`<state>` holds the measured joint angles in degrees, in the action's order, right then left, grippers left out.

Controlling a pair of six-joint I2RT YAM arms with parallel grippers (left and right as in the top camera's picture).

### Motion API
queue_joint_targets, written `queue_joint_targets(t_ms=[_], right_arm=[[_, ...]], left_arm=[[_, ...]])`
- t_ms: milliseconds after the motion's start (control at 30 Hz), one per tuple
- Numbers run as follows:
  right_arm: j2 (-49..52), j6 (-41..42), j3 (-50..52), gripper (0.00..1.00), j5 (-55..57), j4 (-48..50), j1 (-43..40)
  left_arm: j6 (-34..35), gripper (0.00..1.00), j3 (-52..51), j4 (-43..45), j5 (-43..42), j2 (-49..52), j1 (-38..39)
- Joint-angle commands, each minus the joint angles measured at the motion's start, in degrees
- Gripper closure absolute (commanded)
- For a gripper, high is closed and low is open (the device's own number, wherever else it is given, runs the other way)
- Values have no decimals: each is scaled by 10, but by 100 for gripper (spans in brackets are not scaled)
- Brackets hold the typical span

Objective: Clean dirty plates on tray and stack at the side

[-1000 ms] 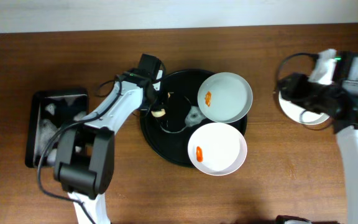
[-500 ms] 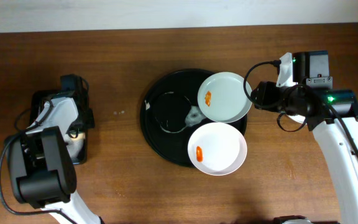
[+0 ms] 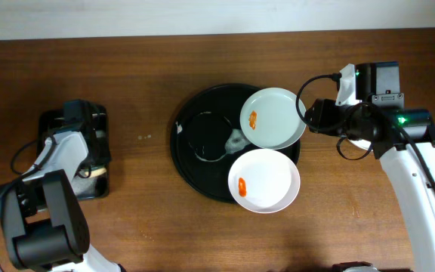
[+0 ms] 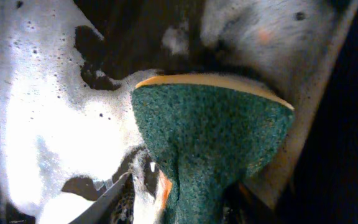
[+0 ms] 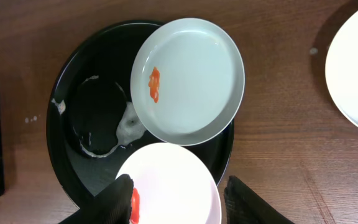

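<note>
The round black tray (image 3: 195,162) holds two white plates. The back plate (image 3: 278,121) and the front plate (image 3: 266,185) each carry an orange smear. Both also show in the right wrist view, the back plate (image 5: 191,78) and the front plate (image 5: 173,186). A third plate (image 5: 356,68) without a visible smear lies on the table to the right, hidden under my right arm in the overhead view. My right gripper (image 3: 313,119) is open and empty; its fingers (image 5: 182,202) hang just right of the back plate. My left gripper (image 3: 89,155) is opening around a green and yellow sponge (image 4: 210,137) over the rectangular tray.
A small rectangular black tray (image 3: 55,125) with white soapy foam (image 4: 36,124) sits at the table's left. Foam streaks (image 3: 235,140) lie on the round tray's bare left half. The white wall edge runs along the table's back.
My left arm carried the sponge from the round tray left to the rectangular tray. My right arm swung from the side plate towards the round tray, then held still.
</note>
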<state>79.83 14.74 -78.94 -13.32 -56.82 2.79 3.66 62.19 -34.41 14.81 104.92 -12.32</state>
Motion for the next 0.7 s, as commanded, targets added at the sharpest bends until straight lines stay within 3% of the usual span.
queue_joint_targets(t_ms=[0, 67, 100, 133, 167, 200, 333, 433, 533, 667], right_arm=[[0, -6, -2, 51, 5, 2, 2], [0, -6, -2, 51, 5, 2, 2], [0, -6, -2, 51, 5, 2, 2], [0, -6, -2, 51, 5, 2, 2], [0, -6, -2, 51, 5, 2, 2], [0, -6, -2, 51, 5, 2, 2], [0, -6, -2, 51, 5, 2, 2], [0, -6, -2, 51, 5, 2, 2], [0, -6, -2, 51, 5, 2, 2], [0, -6, -2, 51, 5, 2, 2]], left_arm=[[2, 51, 27, -21, -31, -16, -2], [2, 52, 33, -15, -48, -19, -2], [2, 62, 33, -8, -57, -18, -2], [2, 82, 31, -1, -56, -17, -2], [4, 96, 24, 16, -61, -16, -2], [7, 100, 12, 33, -61, -10, -2], [8, 100, -16, 65, -63, 10, -2], [-6, 100, 39, -11, -75, -32, -2], [-7, 100, 54, -23, -58, -71, -2], [-27, 100, 42, -8, -56, 6, -2]])
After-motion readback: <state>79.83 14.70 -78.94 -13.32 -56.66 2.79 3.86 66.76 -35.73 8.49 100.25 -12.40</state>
